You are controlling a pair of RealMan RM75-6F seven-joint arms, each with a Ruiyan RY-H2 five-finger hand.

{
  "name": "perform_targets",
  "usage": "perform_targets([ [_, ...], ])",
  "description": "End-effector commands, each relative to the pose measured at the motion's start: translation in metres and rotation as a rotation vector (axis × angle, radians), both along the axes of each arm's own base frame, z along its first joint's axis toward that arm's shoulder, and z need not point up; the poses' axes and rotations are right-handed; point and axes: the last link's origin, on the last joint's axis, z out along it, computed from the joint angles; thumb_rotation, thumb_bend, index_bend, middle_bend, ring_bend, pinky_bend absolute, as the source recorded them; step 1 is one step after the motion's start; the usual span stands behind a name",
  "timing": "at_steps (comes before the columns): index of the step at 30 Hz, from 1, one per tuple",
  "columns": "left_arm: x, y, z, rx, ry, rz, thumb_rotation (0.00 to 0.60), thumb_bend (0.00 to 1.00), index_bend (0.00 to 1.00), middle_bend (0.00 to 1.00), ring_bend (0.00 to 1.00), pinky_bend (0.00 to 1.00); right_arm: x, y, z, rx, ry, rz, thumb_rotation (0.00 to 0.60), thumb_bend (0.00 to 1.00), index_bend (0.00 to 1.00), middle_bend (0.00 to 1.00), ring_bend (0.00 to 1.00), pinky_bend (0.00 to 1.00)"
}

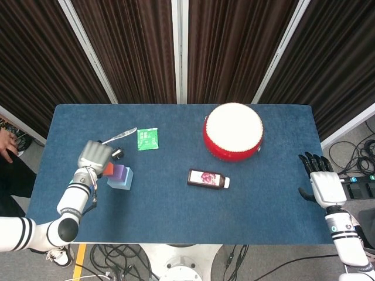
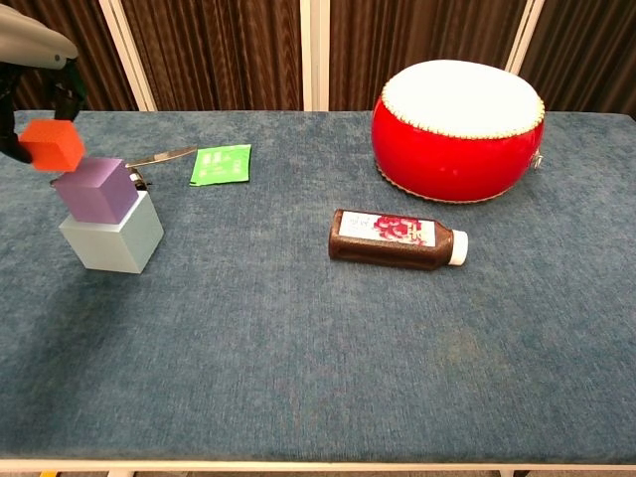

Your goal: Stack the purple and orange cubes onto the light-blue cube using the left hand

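Dark bottle (image 2: 397, 239): pictorial red-fruit label, writing unreadable; green packet (image 2: 222, 164) likewise.

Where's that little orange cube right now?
In the chest view, far left: the left hand holds the orange cube just above-left of the purple cube.

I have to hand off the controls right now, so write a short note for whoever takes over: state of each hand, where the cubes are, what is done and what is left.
Left hand: holds the orange cube in the air, just left of and slightly above the purple cube; it looks not yet set down.
Right hand: open, holding nothing, beside the table's right edge.
Done: the purple cube sits on the light-blue cube, turned a little relative to it.
Left: shift the orange cube right until it is over the purple one, lower it, release, withdraw the left hand. Probably go gently, since the purple cube is not squared up.
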Motion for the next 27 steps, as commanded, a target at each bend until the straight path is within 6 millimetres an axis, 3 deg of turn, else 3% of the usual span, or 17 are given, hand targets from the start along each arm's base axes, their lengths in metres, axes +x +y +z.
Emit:
perform_targets([
  [1,0.005,-0.004,-0.001,-0.011,-0.009,-0.02,0.6,0.25,0.61,0.47,0.3,0.42,0.0,0.0,0.0,0.001,-0.001,0.001,0.6,0.2,0.0,0.01,0.0,0.0],
  [9,0.018,-0.001,-0.011,-0.024,-0.017,-0.066,0.6,0.25,0.61,0.47,0.3,0.42,-0.002,0.0,-0.001,0.003,-0.004,-0.007,0.6,0.2,0.0,0.01,0.0,0.0],
  [17,0.012,0.004,-0.019,-0.037,0.005,-0.06,0.6,0.25,0.61,0.47,0.3,0.42,-0.007,0.0,0.001,-0.004,-0.004,-0.021,0.6,0.2,0.0,0.01,0.0,0.0],
  [27,0.012,0.003,-0.014,-0.044,0.012,-0.064,0.6,0.25,0.61,0.48,0.3,0.41,-0.008,0.001,0.0,-0.006,-0.007,-0.025,0.6,0.2,0.0,0.01,0.0,0.0],
])
